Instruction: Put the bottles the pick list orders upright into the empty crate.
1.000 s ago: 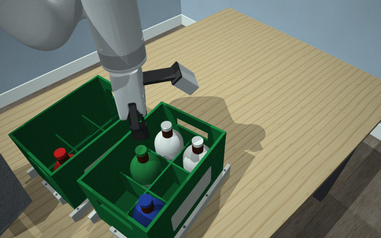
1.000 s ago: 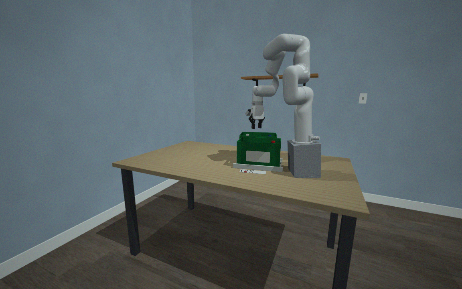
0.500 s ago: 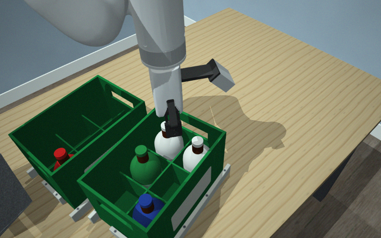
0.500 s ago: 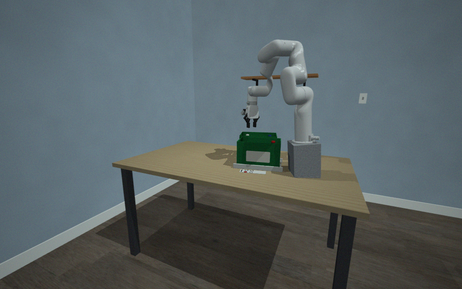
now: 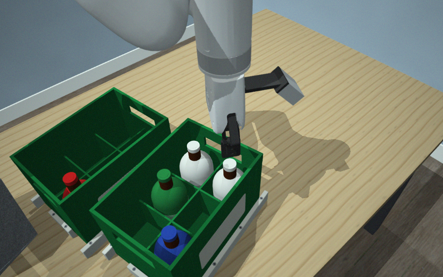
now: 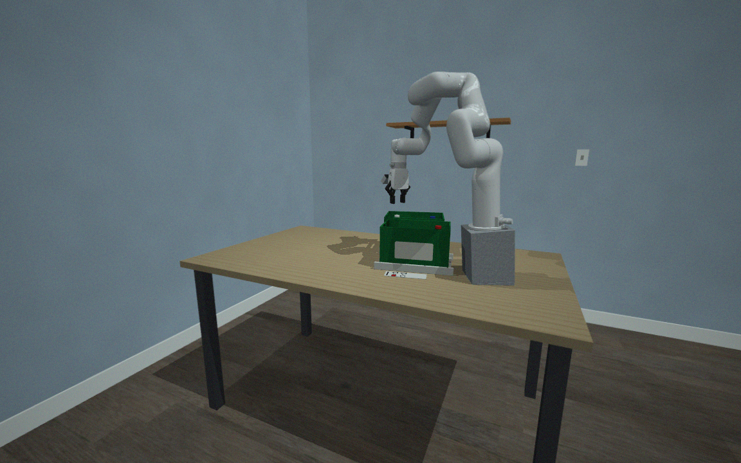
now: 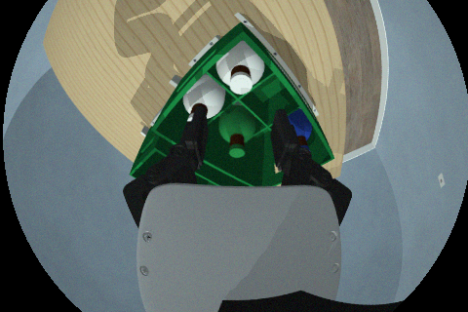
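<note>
Spanning much of the top view, the tabletop (image 5: 336,113) carries two green crates side by side. One bottle, the red-capped bottle (image 5: 70,182), is already seen in the receiving crate (image 5: 89,113); the source crate (image 5: 240,213) holds two white-capped bottles (image 5: 195,161), a green-capped bottle (image 5: 168,192) and a blue-capped bottle (image 5: 169,241), so further picks are judged outstanding. The hand (image 5: 230,142) is held spread and empty above the source crate's far end. The pick list (image 6: 404,274) is shown only in the exterior view, too small to be read; in the wrist view the green-capped bottle is framed between the fingers.
</note>
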`<state>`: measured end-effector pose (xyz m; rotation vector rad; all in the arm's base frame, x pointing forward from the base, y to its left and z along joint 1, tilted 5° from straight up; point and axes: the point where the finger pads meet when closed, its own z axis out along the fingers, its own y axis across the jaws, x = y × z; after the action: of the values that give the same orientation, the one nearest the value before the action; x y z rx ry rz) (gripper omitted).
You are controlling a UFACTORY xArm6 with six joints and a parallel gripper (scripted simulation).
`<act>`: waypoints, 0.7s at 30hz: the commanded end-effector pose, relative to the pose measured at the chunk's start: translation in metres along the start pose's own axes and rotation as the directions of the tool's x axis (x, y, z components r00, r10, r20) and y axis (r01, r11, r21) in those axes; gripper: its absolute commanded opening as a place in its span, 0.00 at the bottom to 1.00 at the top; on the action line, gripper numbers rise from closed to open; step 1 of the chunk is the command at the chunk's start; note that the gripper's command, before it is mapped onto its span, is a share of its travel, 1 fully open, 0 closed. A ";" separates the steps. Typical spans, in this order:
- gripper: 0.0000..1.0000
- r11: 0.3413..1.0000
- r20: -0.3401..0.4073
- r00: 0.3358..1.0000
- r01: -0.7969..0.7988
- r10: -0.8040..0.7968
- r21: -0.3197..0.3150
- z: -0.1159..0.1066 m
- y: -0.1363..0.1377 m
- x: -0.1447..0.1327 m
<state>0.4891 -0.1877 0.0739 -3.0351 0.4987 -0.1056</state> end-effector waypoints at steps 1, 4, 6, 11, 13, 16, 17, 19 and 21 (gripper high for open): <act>0.65 1.000 -0.004 1.000 0.000 0.000 0.000 -0.002 0.000 0.002; 0.65 1.000 -0.004 1.000 0.000 0.000 0.000 -0.001 0.000 0.002; 0.65 1.000 -0.004 1.000 0.000 0.000 0.000 0.002 0.000 0.002; 0.65 1.000 -0.004 1.000 0.000 0.000 0.000 0.006 0.000 0.002; 0.65 1.000 -0.004 1.000 0.000 0.000 0.000 0.009 0.000 0.002; 0.65 1.000 -0.004 1.000 0.000 0.000 0.000 0.013 0.000 0.002; 0.65 1.000 -0.004 1.000 0.000 0.000 0.000 0.014 0.000 0.002; 0.65 1.000 -0.004 1.000 0.000 0.000 0.000 0.017 0.000 0.002; 0.65 1.000 -0.004 1.000 0.000 0.000 0.000 0.019 0.000 0.002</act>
<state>0.4908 -0.1869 0.0568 -3.0350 0.4987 -0.1048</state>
